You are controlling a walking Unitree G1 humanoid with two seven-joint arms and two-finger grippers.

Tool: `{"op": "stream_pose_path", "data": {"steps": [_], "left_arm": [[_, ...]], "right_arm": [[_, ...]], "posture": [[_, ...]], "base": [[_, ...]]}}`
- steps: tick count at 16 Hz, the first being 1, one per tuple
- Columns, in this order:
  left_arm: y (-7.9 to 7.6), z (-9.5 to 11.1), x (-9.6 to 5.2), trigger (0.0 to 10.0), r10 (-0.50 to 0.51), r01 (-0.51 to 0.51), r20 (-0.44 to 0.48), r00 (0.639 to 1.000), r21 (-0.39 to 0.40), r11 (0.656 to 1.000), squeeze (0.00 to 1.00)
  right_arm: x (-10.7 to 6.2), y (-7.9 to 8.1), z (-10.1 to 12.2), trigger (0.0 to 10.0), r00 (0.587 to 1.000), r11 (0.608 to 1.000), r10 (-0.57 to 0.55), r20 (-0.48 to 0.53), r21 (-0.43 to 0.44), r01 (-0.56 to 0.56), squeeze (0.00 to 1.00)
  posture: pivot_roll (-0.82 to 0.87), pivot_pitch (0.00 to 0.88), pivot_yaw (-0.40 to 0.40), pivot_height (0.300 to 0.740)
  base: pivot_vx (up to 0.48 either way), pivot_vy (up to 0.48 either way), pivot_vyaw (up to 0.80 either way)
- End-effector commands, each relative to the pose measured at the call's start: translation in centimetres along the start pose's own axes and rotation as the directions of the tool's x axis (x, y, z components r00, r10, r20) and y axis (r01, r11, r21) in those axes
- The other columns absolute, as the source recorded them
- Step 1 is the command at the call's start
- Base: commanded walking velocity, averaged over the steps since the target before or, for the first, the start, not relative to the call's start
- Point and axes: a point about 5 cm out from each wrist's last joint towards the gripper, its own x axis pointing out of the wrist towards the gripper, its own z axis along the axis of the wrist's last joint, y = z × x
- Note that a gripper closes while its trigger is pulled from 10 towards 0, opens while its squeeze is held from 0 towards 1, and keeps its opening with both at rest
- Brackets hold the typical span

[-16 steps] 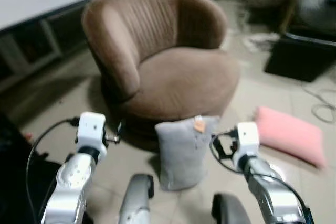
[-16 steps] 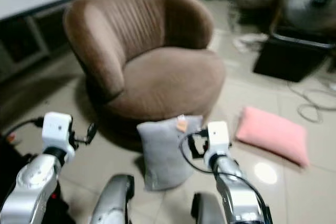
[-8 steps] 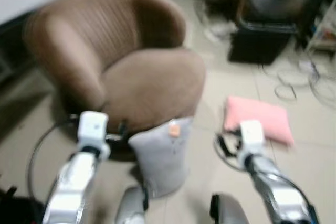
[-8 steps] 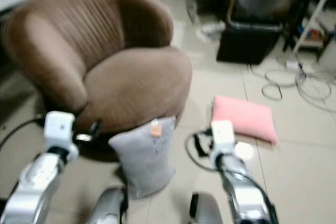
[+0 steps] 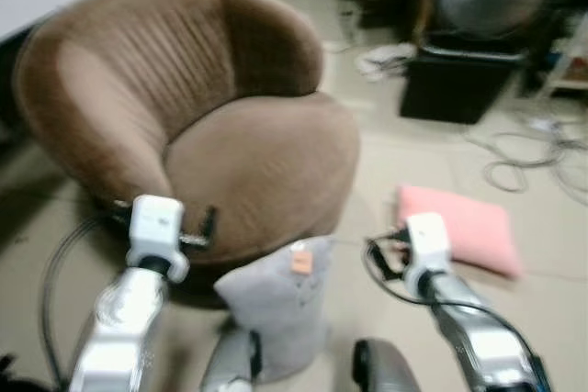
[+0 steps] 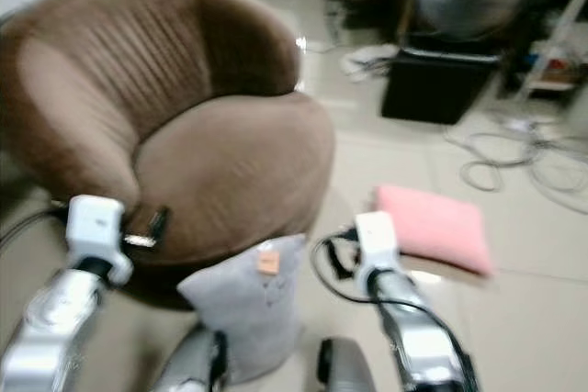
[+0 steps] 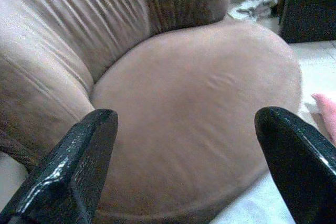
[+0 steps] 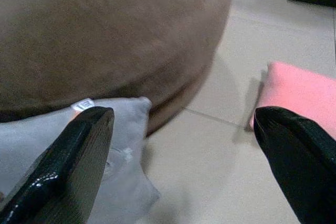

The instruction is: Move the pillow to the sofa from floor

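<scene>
Tiled floor (image 5: pixel 404 149) carries a grey pillow (image 5: pixel 276 305) upright against the brown sofa (image 5: pixel 257 158) front, pink pillow (image 5: pixel 464 227) right. Left gripper (image 7: pixel 184 166) spread wide faces the seat; right gripper (image 8: pixel 184 169), also agape, frames both pillows.

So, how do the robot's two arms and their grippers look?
Both arms are silver metal, each with a white box-shaped block at the wrist and loose black cables. The left gripper and right gripper each have two long, glossy black fingers.
</scene>
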Motion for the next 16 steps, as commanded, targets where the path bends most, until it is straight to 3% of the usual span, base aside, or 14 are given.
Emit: {"op": "stream_pose_path", "data": {"steps": [1,11,16], "left_arm": [[0.66,0.27,-0.15,10.0,0.028,-0.028,0.003,1.000,0.019,0.999,0.00],[0.85,0.05,-0.03,10.0,0.010,-0.009,-0.017,1.000,0.048,0.999,0.00],[1.11,0.02,0.02,10.0,0.004,-0.002,-0.020,1.000,0.066,0.998,0.00]], "right_arm": [[0.15,0.25,0.59,10.0,1.000,1.000,0.012,0.015,0.001,-0.012,0.00],[0.24,0.37,0.30,10.0,1.000,1.000,0.008,0.014,0.009,-0.008,0.00],[0.38,0.49,0.28,10.0,1.000,1.000,0.008,0.013,0.010,-0.008,0.00]], "posture": [[0.07,0.000,0.004,0.597],[0.07,0.000,0.020,0.597],[0.07,0.000,0.021,0.559]], "base": [[0.000,0.000,0.00],[0.000,0.000,0.00],[0.000,0.000,0.00]]}}
